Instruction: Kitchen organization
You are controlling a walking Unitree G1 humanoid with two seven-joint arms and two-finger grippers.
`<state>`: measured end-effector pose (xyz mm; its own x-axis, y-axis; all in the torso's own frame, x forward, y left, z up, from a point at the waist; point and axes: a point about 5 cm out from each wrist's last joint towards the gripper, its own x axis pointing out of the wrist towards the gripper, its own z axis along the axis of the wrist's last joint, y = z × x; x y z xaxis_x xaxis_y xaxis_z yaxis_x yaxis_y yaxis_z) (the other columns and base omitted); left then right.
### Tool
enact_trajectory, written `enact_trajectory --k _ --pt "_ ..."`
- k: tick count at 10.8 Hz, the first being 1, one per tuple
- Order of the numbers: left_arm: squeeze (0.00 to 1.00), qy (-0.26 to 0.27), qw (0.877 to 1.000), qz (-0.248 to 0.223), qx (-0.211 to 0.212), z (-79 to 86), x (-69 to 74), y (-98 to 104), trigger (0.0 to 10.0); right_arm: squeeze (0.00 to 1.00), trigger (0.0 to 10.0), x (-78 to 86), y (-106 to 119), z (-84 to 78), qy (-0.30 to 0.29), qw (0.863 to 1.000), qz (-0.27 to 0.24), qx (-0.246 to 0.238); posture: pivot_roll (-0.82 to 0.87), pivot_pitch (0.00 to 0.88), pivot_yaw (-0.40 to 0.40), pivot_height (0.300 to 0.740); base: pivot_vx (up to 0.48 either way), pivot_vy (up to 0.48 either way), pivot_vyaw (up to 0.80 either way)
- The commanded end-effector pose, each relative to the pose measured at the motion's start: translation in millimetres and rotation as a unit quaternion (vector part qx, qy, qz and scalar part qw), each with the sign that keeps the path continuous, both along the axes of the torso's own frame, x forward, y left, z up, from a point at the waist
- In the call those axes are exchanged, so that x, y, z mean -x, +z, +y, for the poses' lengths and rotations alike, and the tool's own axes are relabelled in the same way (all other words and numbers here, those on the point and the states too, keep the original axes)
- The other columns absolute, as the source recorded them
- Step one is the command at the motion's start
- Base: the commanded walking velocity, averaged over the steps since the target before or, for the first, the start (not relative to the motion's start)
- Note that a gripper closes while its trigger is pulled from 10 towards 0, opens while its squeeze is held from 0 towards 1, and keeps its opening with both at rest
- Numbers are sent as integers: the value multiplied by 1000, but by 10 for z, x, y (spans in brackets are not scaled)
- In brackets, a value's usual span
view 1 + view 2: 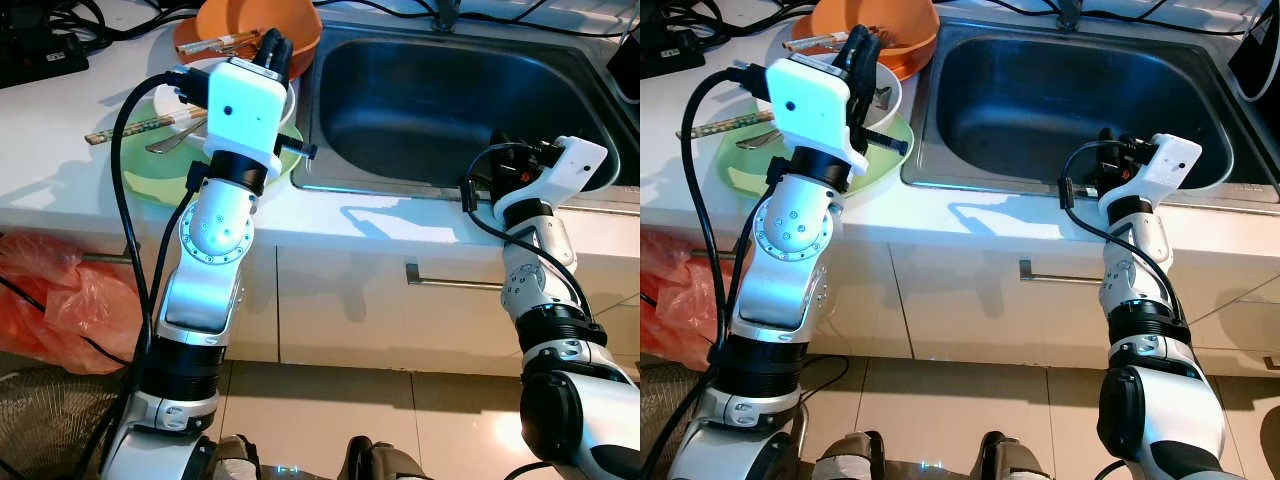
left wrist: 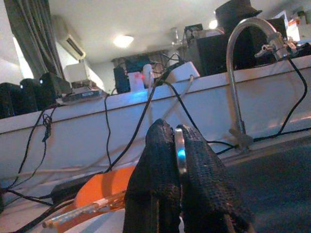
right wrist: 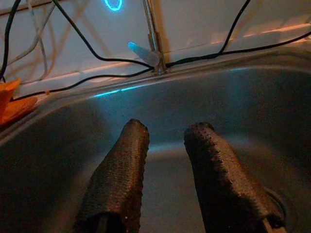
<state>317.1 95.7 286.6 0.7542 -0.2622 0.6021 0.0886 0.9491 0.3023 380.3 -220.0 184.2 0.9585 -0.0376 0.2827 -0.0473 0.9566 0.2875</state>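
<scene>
Left gripper [image 2: 181,160] pinching a spoon [image 2: 180,150] above the bowl [image 1: 290,100]; lift straight. Right gripper [image 3: 167,145] hovering open over the sink [image 1: 450,100].

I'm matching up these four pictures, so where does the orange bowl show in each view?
Left eye view: orange bowl at top, left of the sink.
Right eye view: top left, again beside the sink.
Left wrist view: orange patch behind the left gripper, which pinches a metal piece.
Right wrist view: orange sliver past the sink's rim.
Shared landmark: the sink.
</scene>
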Motion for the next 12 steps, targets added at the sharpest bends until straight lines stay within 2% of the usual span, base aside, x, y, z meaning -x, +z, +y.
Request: enact_trajectory --k 1,3,4,5,6,8,9,11,12 --pt "0 -2 1000 -23 -17 -41 51 61 0 0 10000 24 -234 45 8 999 49 -11 231 187 -61 740 0 0 0" --pt "0 20 996 -70 -54 -48 97 156 0 0 10000 25 -237 39 8 999 50 -12 229 189 -60 740 0 0 0" --pt "0 39 987 -115 -107 -93 152 234 0 0 10000 27 -248 46 9 999 51 -13 231 188 -62 740 0 0 0" --pt "0 49 980 -136 -135 -119 178 261 0 0 10000 28 -254 50 9 999 52 -13 231 188 -62 740 0 0 0" --pt "0 41 981 -148 -120 -143 210 300 0 0 10000 25 -255 68 11 999 52 -13 231 186 -61 740 0 0 0" --pt "0 -15 986 -138 -95 -291 223 289 0 0 10000 21 -254 90 14 998 51 -14 232 184 -61 740 0 0 0" --pt "0 -63 990 -126 -27 -379 251 332 0 0 10000 18 -247 109 16 999 48 -14 227 179 -58 740 0 0 0" --pt "0 -117 985 -104 67 -405 257 413 0 0 10000 21 -237 125 18 999 43 -16 220 171 -54 740 0 0 0" --pt "0 -152 979 -81 107 -405 232 432 10000 0 10000 21 -229 121 16 999 40 -19 220 165 -52 740 0 0 0"
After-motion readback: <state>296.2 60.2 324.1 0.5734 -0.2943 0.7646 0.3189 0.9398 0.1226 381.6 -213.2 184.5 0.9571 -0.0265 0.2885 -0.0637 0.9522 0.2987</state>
